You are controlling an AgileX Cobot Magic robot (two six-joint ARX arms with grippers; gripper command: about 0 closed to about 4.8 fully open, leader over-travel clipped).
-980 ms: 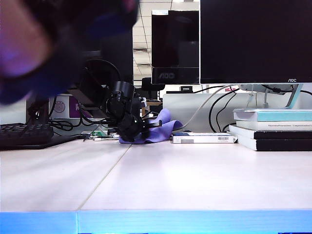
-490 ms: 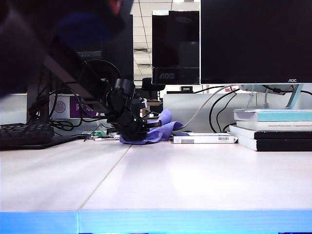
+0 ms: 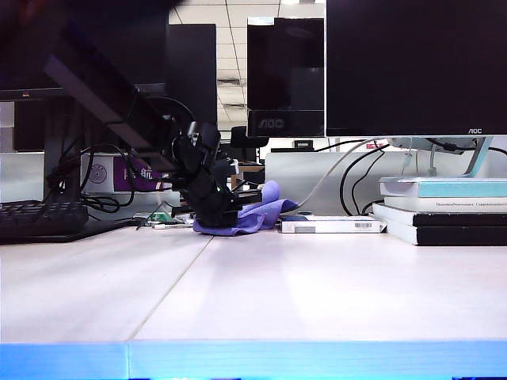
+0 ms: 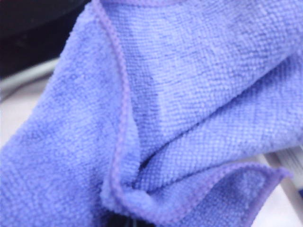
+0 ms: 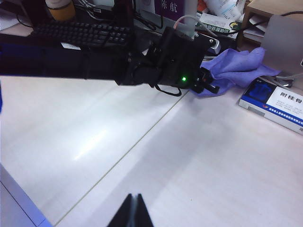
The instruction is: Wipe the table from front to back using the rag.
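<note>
Left pincer point(image 3: 242, 207): far back on the table, about 7 o'clock from the centre of the exterior view; jaws clenched on the near edge of the rag — the left wrist view is filled edge to edge with purple weave folded into the grip.
Right pincer point(image 5: 134, 208): clamped shut on nothing, fingertips together; hangs over bare desk well apart from the cloth, which sits at roughly 1 o'clock in its own view.
Rag point(image 3: 257, 212): bunched in a rumpled heap at the back of the desk, just beside a flat white-and-blue box point(image 3: 331, 225) at its 3 o'clock, cables and a keyboard point(image 3: 40, 218) off toward 9 o'clock.
Table point(image 3: 317, 293): pale surface with a thin seam running front to back, light blue front edge at 6 o'clock; no visible streak or mark either way.
Progress — judged: the cloth lies at the far end of the stroke, gathered up, not spread flat, so a front-to-back pass looks at or past its end point.
Left to do — judged: either haul the cloth back to the front edge for another stroke or let go; which one cannot be told.
</note>
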